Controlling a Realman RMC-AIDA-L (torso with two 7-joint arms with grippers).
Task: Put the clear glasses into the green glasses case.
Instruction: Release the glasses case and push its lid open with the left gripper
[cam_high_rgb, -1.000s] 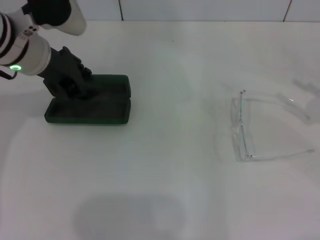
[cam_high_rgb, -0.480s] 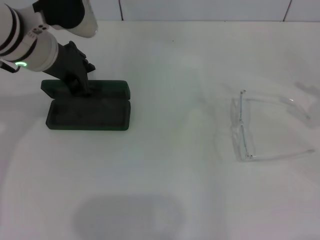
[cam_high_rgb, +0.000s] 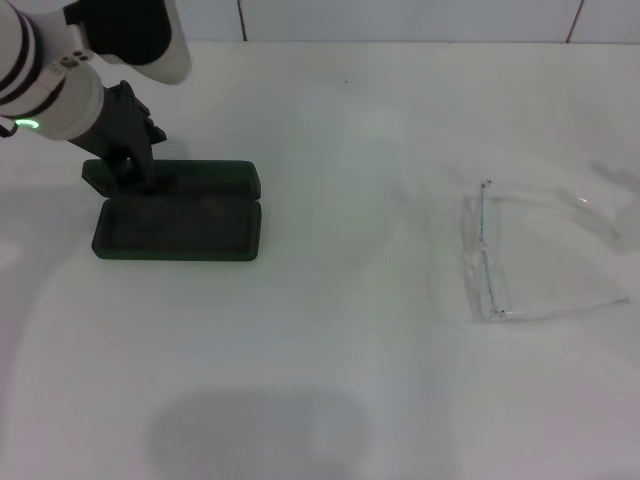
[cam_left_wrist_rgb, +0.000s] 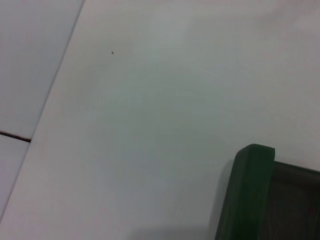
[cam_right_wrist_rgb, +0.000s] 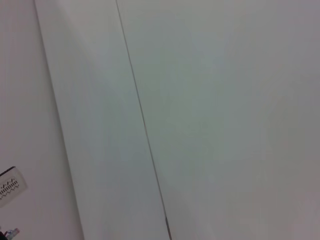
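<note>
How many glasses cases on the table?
1. The green glasses case lies open on the table's left side, the left gripper at its far left edge. None seems hidden.

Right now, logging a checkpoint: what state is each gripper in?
Left gripper: at the open dark green hinged glasses case, fingers' state cannot be told.
Right gripper: not in view.

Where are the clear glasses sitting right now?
In the head view the clear glasses lie on the white table at the robot's right, arms unfolded, far from the open green glasses case on the left.
</note>
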